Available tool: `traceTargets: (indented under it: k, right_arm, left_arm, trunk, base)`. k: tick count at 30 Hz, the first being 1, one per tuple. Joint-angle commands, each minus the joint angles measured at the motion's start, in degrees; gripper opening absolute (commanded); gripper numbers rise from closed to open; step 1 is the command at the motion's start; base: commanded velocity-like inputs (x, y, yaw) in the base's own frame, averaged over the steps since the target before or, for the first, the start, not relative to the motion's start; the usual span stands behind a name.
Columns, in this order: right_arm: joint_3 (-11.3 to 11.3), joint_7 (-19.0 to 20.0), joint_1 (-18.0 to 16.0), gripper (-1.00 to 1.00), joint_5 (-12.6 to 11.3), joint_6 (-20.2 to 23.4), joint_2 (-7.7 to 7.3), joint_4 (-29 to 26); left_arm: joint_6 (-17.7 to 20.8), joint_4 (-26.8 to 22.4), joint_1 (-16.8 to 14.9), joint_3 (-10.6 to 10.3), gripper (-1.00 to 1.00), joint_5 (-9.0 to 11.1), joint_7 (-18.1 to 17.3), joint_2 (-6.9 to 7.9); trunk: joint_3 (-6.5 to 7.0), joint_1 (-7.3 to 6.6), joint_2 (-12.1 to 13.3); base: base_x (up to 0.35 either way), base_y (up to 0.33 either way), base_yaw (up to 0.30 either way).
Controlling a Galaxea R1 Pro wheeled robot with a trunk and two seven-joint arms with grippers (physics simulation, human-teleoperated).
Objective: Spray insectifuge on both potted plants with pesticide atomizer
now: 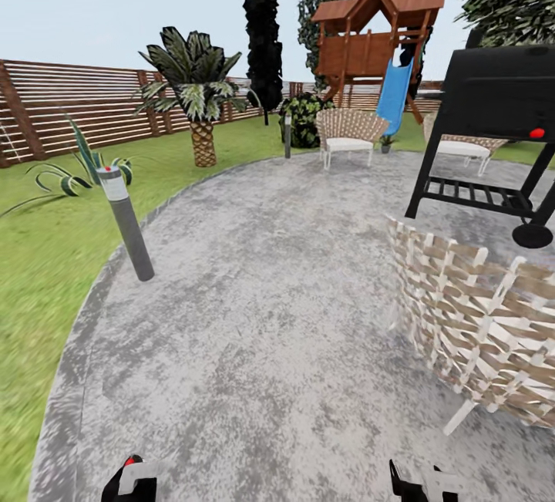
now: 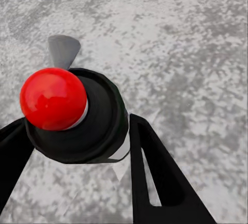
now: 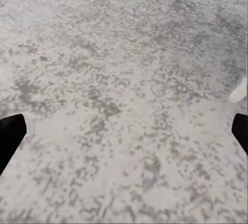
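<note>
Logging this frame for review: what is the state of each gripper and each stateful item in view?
Left gripper: cannot tell, a red-capped black object sits between its fingers.
Right gripper: open, nothing between the fingers.
Grill: lid closed.
Path light: upright, unlit.
Near wicker chair: unoccupied.

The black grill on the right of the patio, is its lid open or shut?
Shut. The black grill shows a closed, boxy hood above its lower rack, with no gap and no cooking surface visible in the head view.

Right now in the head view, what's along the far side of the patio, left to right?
Striped agave → palm → short post light → wicker chair → blue slide → black grill.
</note>
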Motion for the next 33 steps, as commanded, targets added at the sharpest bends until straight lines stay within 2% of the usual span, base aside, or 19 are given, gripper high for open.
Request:
traceTargets:
  k: [1,18,33]
  right_arm:
    - [-0.2,0.0,0.0,1.0,0.3,-0.2,0.01,0.0]
    - [-0.1,0.3,0.0,1.0,0.4,-0.1,-0.09,1.4]
    - [0.0,0.3,0.0,1.0,0.4,-0.1,-0.08,1.5]
  left_arm:
    - [-0.2,0.1,-0.1,0.2,-1.0,-0.6,0.3,-0.02]
    - [-0.2,0.1,-0.1,0.2,-1.0,-0.6,0.3,-0.02]
    - [-0.2,0.1,-0.1,0.2,-1.0,-0.6,0.3,-0.02]
  trunk:
    - [-0.12,0.01,0.0]
    - [-0.32,0.01,0.0]
    - [-0.32,0.01,0.0]
  base:
    - [0.263,0.245,0.162]
    - [0.293,0.189,0.029]
    - [0.336,0.007,0.0]
